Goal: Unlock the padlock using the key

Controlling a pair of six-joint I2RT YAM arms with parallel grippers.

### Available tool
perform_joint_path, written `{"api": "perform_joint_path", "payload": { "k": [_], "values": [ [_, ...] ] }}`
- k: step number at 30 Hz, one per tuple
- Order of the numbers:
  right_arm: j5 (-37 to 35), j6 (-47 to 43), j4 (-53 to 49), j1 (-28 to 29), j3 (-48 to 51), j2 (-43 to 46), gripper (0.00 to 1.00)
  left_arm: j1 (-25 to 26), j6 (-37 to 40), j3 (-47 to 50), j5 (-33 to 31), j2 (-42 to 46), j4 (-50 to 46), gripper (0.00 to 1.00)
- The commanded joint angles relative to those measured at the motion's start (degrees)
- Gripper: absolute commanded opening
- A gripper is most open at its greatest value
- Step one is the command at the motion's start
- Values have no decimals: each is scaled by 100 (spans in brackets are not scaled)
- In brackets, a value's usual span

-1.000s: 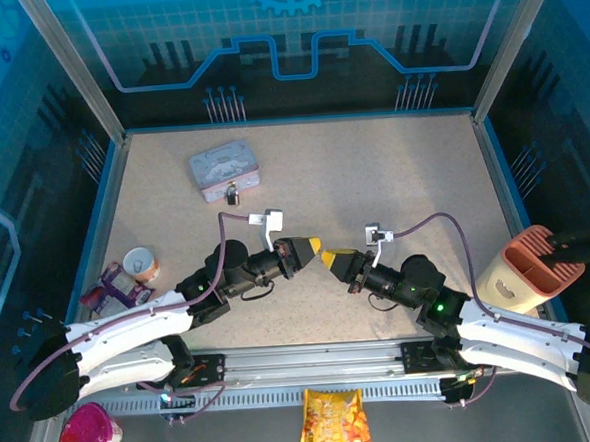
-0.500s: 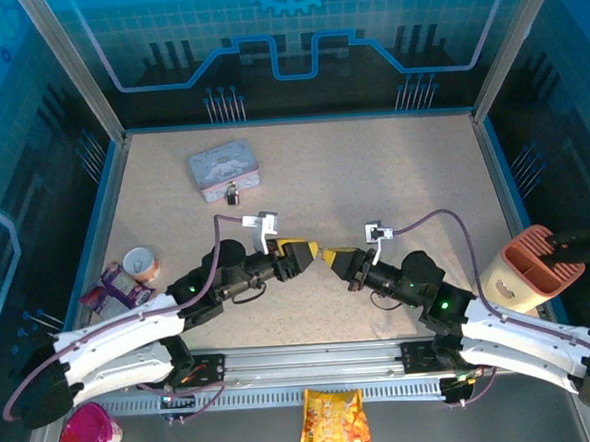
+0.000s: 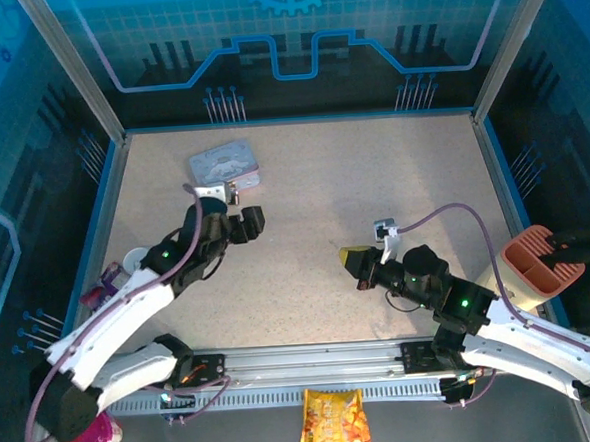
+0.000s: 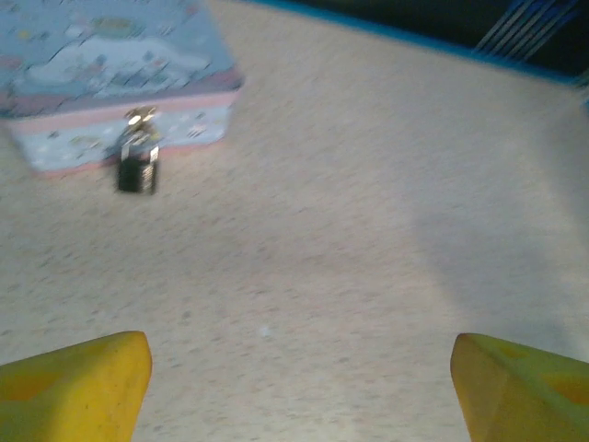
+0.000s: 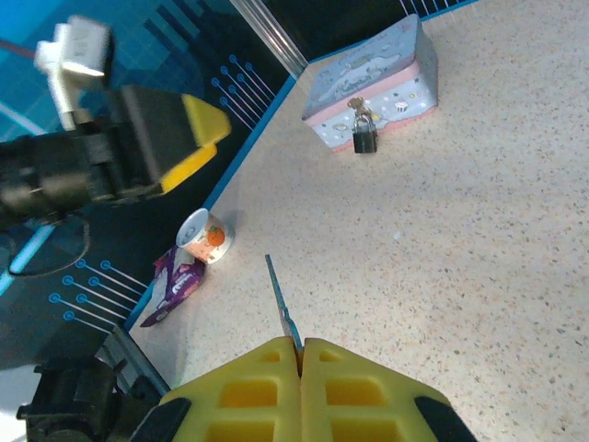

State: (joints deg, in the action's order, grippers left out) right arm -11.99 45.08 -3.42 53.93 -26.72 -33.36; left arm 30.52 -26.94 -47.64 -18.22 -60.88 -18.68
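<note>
Two robot arms reach over a speckled sandy worktop (image 3: 372, 176). Blue walls with glowing line patterns stand around it, and silver posts rise at the corners.

From above, a pale blue tin (image 3: 226, 167) sits at about 11 o'clock on the worktop. A small cup (image 5: 204, 235) and a purple packet (image 5: 178, 286) lie at the 9 o'clock edge. A peach and cream holder (image 3: 526, 265) stands at the 3 o'clock edge. An orange snack bag (image 3: 332, 424) lies at 6 o'clock, past the metal rail.

The left gripper (image 3: 251, 222) has its jaws wide apart. They hold nothing and touch nothing. In the left wrist view, its two yellow fingertips (image 4: 78, 379) sit far apart in the bottom corners, with bare worktop between them.

The right gripper (image 5: 301, 354) has its jaws pressed together on the key (image 5: 282, 299). The thin key blade sticks straight out from between them.

The padlock (image 4: 138, 166) is tiny and dark with a shiny loop. It hangs at the front of the tin, touching its side. In the left wrist view it is at about 11 o'clock from the gap between the left jaws, well apart. In the right wrist view the padlock (image 5: 364, 138) is at about 1 o'clock from the key tip, well apart.
</note>
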Motion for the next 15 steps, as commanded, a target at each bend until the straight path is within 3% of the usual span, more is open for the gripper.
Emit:
{"api": "perform_joint_path", "payload": {
  "k": [1, 7, 15],
  "values": [
    [-43, -40, -91, -56, 12, 56, 0, -319, 319, -471, -386, -736, -324, 86],
    [21, 104, -8, -46, 282, 243, 0, -640, 293, -1574, -819, -2509, -903, 85],
    [69, 194, -54, -50, 588, 685, 0, -920, 367, -2487, -854, -3926, -922, 84]
  ]
}}
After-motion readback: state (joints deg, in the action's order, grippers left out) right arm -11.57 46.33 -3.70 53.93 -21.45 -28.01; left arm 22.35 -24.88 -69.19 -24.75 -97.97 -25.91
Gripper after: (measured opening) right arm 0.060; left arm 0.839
